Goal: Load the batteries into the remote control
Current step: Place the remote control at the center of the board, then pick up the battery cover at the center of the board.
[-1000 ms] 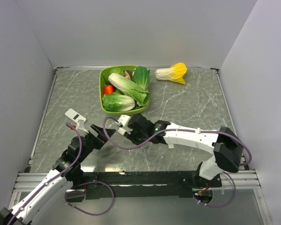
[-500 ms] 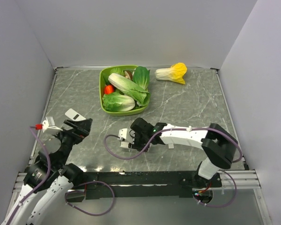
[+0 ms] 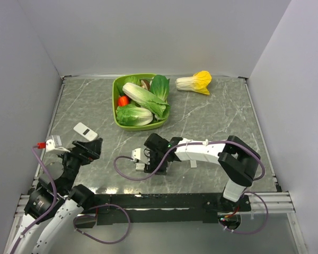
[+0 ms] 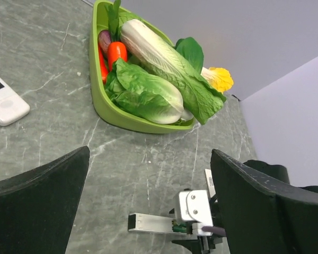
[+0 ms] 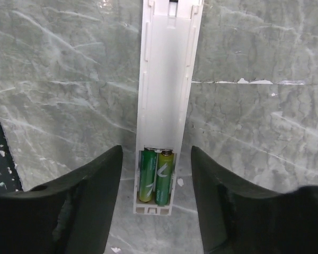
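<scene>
The remote control [image 5: 169, 79] is a long white bar lying back up on the table with its battery bay uncovered. The two green batteries [image 5: 156, 176] sit side by side in the bay at its near end. My right gripper [image 5: 156, 153] is open, one finger [image 5: 90, 190] on each side of that end, not gripping. In the left wrist view the remote [image 4: 151, 223] sticks out from under the right wrist, with a bit of green battery [image 4: 181, 228] showing. My left gripper [image 4: 150, 153] is open and empty, back at the left [image 3: 93, 145]. From above, the right gripper [image 3: 144, 161] hides most of the remote.
A green bowl [image 3: 116, 84] of leafy vegetables stands at the back centre. A yellow-tipped cabbage [image 3: 195, 82] lies to its right. A small white device with a black panel [image 3: 85, 130] lies left of centre. A small white flat piece [image 3: 193, 164] lies under the right arm.
My left arm has drawn back to the left, away from the right gripper it met at the centre. My right gripper has come down over the remote on the table.
</scene>
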Robot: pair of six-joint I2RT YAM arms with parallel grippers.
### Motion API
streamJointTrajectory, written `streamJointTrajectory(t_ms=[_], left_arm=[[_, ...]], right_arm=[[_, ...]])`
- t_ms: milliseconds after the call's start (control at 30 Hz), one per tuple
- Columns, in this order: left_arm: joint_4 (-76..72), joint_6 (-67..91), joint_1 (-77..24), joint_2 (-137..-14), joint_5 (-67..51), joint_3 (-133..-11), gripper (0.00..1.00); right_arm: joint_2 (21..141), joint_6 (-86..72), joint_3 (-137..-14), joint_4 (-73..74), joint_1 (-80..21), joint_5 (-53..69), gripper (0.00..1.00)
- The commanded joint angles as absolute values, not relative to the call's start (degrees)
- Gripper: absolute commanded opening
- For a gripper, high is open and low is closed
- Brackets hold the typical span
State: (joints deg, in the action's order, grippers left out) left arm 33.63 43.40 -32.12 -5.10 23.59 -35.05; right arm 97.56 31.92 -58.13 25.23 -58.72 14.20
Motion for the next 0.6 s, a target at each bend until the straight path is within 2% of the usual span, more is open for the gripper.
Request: streamJointTrajectory(t_ms=[0,100,233,400,467,567], left_arm=[[31.4,40.3,-32.2,-4.7,22.6,-34.4,0.99],[31.6,40.0,-32.2,-5.2,22.6,-34.6,0.99],[31.6,39.5,-32.2,-5.0,23.0,-34.6,0.99],[32.1,39.2,-32.1,-4.9,23.5,-34.8,0.99],[32.2,39.1,-32.2,-5.2,23.6,-34.9,0.99],[32.7,39.0,-32.2,-5.5,24.1,-35.2,0.99]], right_arm=[[93.5,28.4,-61.3,28.3,-58.7,13.4,0.75],[88.2,21.9,-62.0,28.7,-57.5,9.6,0.89],[81.2,9.5,-62.2,30.2,-51.3,4.5,0.91],[71.4,-8.8,-56.3,32.3,-43.9,-10.4,0.94],[68.6,-14.3,-53.3,31.9,-40.9,-10.6,1.00],[67.1,-18.8,-53.3,35.0,-36.7,-9.6,1.00]])
